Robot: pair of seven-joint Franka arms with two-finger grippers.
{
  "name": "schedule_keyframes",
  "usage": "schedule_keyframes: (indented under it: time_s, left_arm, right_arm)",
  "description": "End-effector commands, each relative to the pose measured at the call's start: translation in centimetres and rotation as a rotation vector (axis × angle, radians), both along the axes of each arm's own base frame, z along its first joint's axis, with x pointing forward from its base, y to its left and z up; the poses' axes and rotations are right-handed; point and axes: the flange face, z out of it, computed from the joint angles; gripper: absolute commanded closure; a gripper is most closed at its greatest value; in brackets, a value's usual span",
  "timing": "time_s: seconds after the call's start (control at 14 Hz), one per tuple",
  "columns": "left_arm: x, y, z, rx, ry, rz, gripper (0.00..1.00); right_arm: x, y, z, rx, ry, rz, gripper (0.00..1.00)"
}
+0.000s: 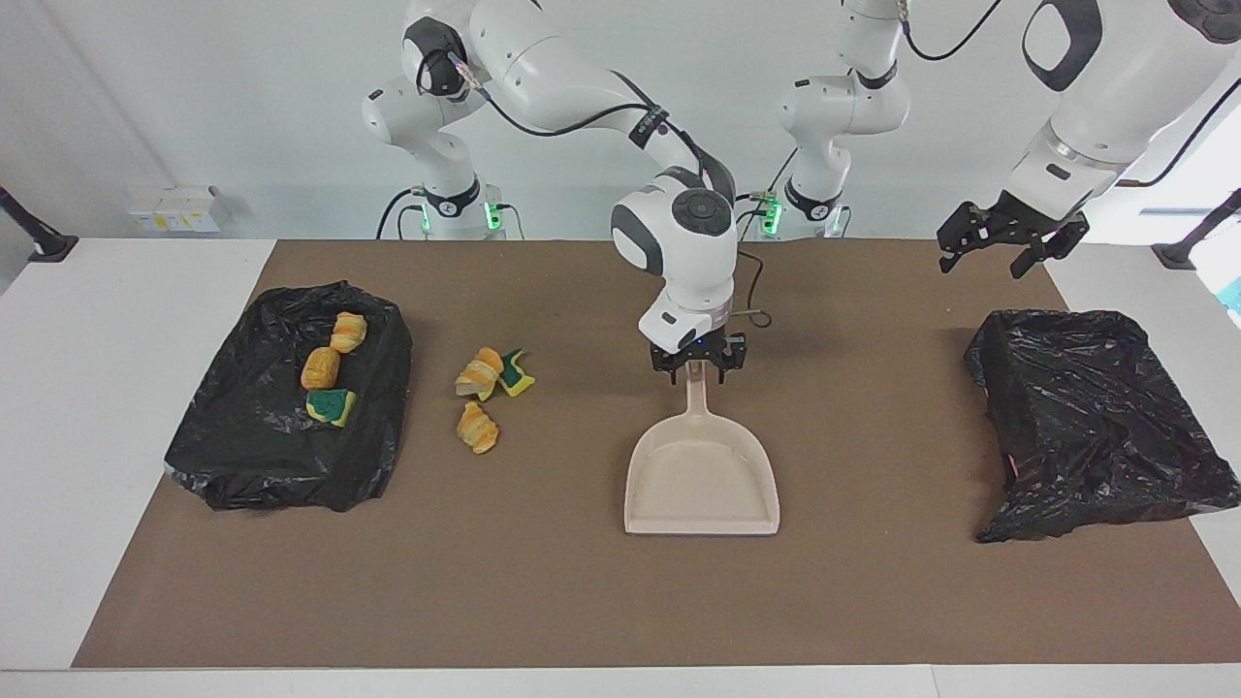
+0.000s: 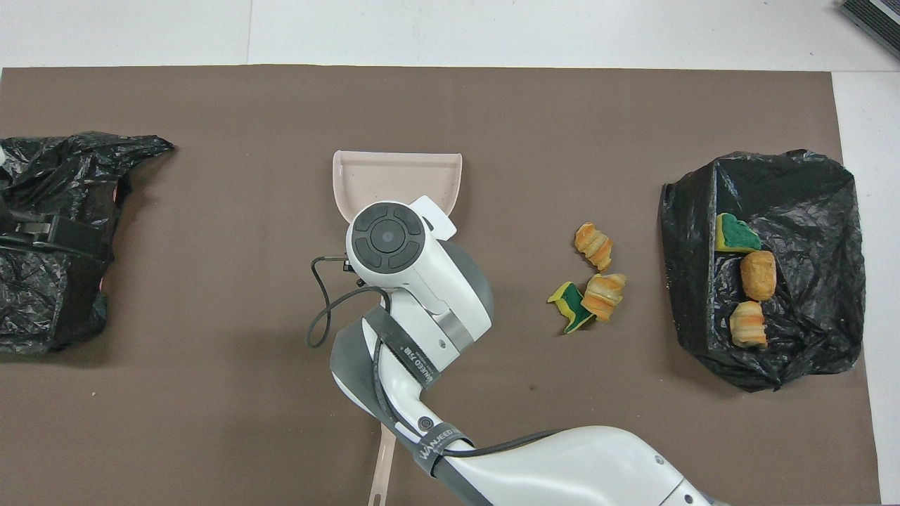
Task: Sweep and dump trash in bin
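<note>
right hand (image 1: 698, 373) sits at the top end of the beige dustpan's handle (image 1: 694, 397), mid desk. facing view shows its fingers spread to either side of the handle tip rather than pinched on it, so it looks open, with no firm hold visible. the overhead view hides this hand completely under the arm's wrist, showing only the dustpan (image 2: 397, 179) mouth poking out farther from the robots. dustpan lies flat on the brown mat (image 1: 873, 601), pan looks empty.

left hand (image 1: 1010, 244) hangs in the air over the mat's edge at the left arm's end, above the nearer side of a crumpled black bag (image 1: 1096, 422); fingers spread wide, holding nothing, arm waiting. in the overhead view only a dark bit over that bag (image 2: 49, 239) shows, no clear hand.

trash: three loose scraps on the mat between dustpan and the black-lined bin (image 1: 281, 427) at the right arm's end: a bread-like chunk (image 1: 478, 428), another chunk (image 1: 480, 373) touching a yellow-green sponge piece (image 1: 517, 372). three more lie in the bin: a chunk (image 1: 348, 331), a bread roll piece (image 1: 321, 368), a green-yellow sponge (image 1: 332, 406). overhead view shows the bin contents in a row (image 2: 749, 281) more plainly.

overhead view alone shows a beige flat handle (image 2: 383, 467) on the mat near the robots, partly under the right arm; the facing view hides it.
</note>
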Motion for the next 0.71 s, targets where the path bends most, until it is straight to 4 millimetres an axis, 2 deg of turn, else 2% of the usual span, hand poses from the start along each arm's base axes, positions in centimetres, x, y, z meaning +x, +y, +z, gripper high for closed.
schedule_keyframes:
  time_s: [0.0,0.14,0.29,0.36,0.5,0.64]
  left_arm:
    - [-0.4,0.0,0.2,0.020,-0.010,-0.012,0.00]
    - [-0.4,0.0,0.2,0.020,-0.011,-0.009,0.00]
    - [-0.4,-0.1,0.2,0.020,-0.011,-0.009,0.00]
    - [-0.4,-0.1,0.2,0.020,-0.011,-0.011,0.00]
    - [-0.5,-0.1,0.2,0.020,-0.011,-0.011,0.00]
    - [-0.5,-0.2,0.1,0.018,-0.008,-0.012,0.00]
  right_arm:
    - [-2.3,-0.4,4.0,-0.018,0.029,0.050,0.00]
    - [-5.6,-0.9,5.8,-0.022,0.069,0.048,0.00]
    - [-9.1,-2.9,7.3,-0.018,0.098,0.049,0.00]
    - [-11.0,-3.2,7.8,-0.007,0.116,0.055,0.00]
    - [-14.9,-3.0,7.0,-0.013,0.154,0.058,0.00]
    - [-17.5,-2.8,6.6,0.026,0.215,-0.010,0.00]
